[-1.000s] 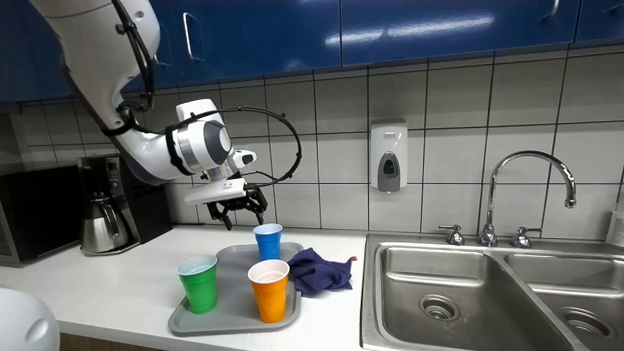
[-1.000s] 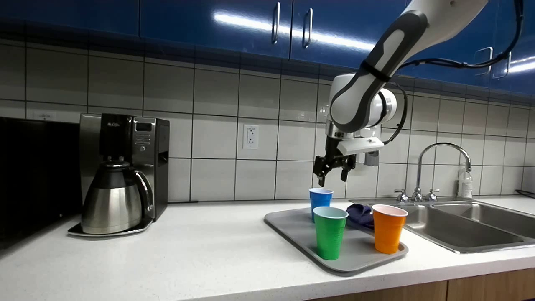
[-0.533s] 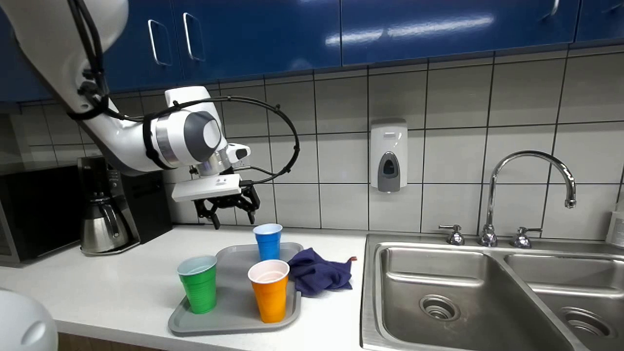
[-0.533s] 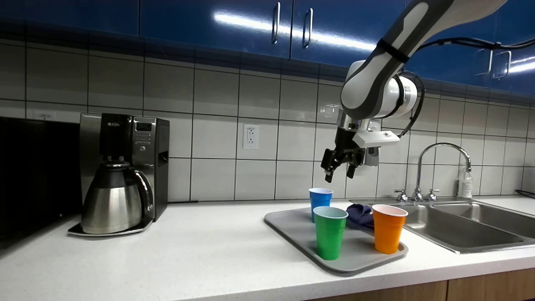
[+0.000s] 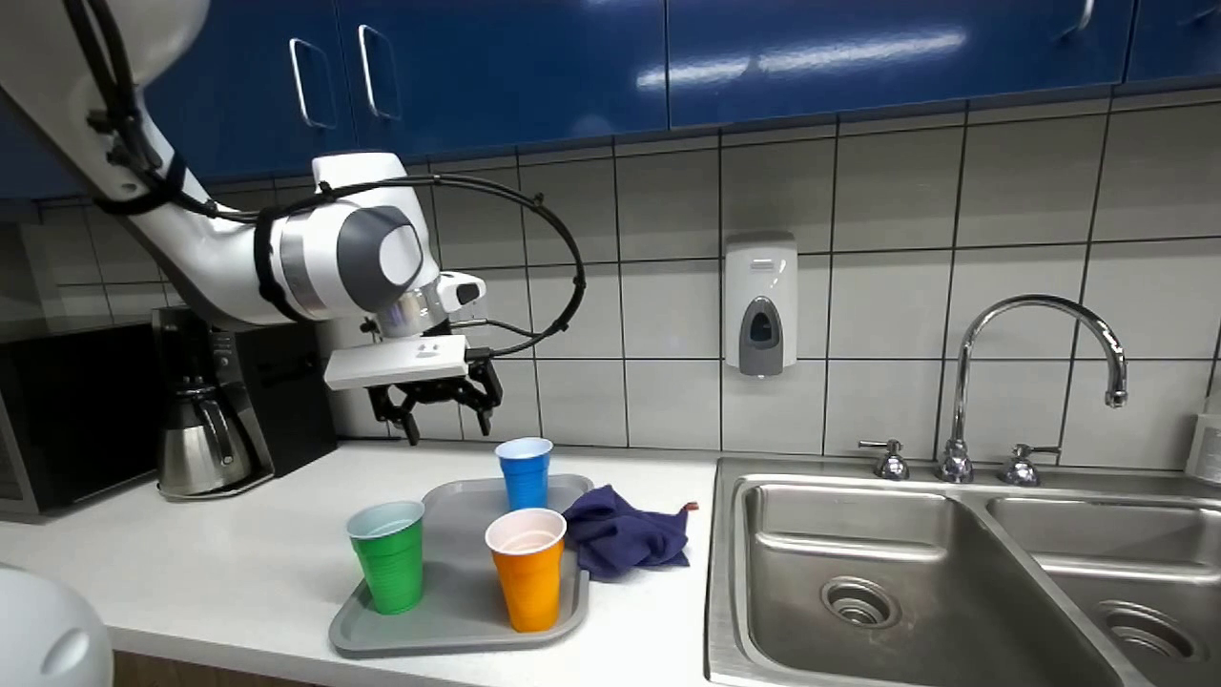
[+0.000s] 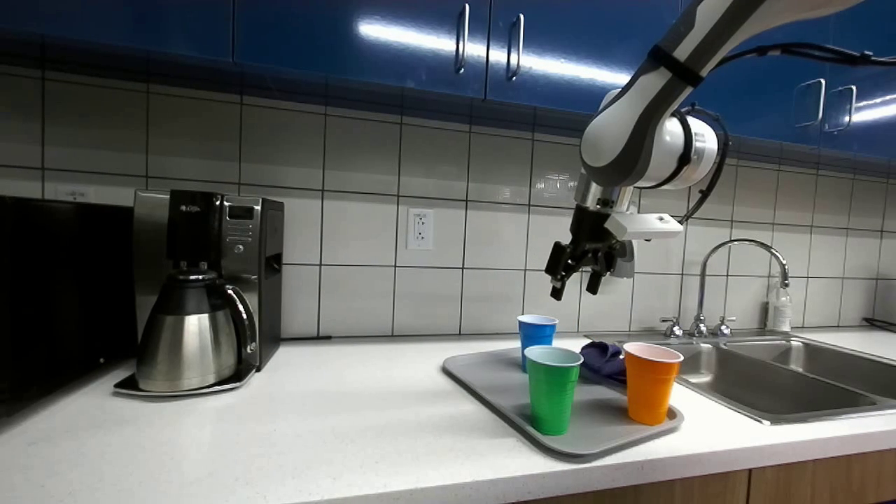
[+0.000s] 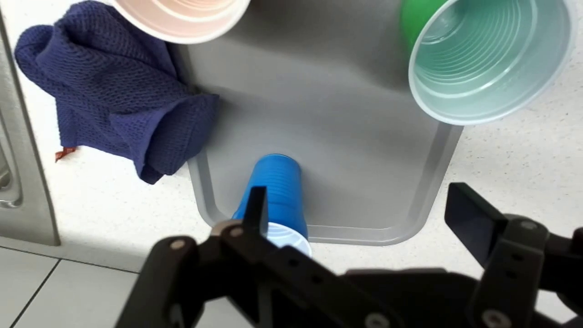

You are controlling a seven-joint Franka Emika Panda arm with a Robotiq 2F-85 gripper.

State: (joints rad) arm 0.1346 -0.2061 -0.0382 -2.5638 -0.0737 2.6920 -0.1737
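Wrist view is showing my pincer (image 7: 362,210) gaping wide, empty; lower down, the blue cup (image 7: 285,198) is standing on the tray (image 7: 364,182). I'm finding the logo (image 6: 190,208) on the coffee maker (image 6: 241,269) unreadable.

A kitchen, by the look of it: a double steel sink (image 5: 1040,578) with a curved faucet (image 5: 960,401) is set into a white counter (image 6: 315,434), a coffee maker (image 6: 241,262) stands on it, and blue cabinets (image 5: 506,76) hang above the tiled wall (image 5: 668,315).
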